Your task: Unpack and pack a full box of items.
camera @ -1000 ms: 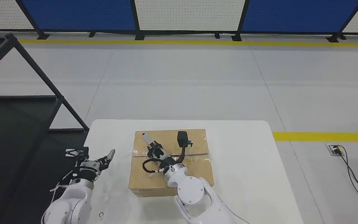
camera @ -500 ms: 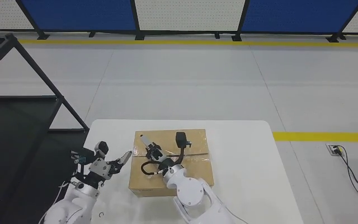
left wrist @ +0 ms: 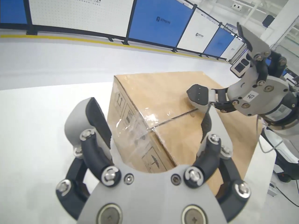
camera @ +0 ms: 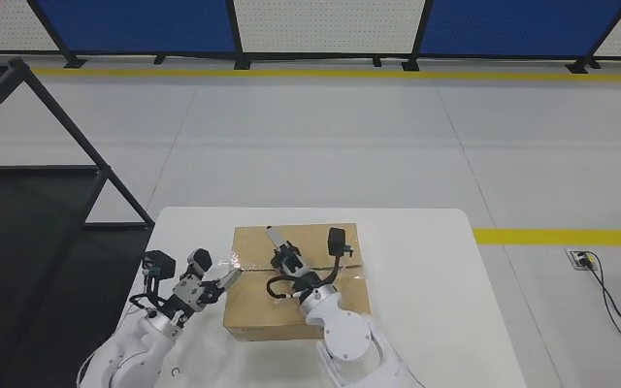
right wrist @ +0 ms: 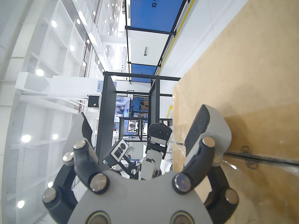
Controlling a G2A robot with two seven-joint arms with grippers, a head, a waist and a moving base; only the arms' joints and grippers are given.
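Box [camera: 254,310] centre of table [camera: 427,291], in your way. Left gripper [left wrist: 150,113] straddles its left edge, right gripper [right wrist: 143,117] over its top. Room right of it.

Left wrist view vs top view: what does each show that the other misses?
Left wrist: handling symbols printed on the box's side, clear tape over its edge. Top: the white table's full far edge, yellow floor line. Both: closed box, left tool open at its end, right tool open over the taped seam.
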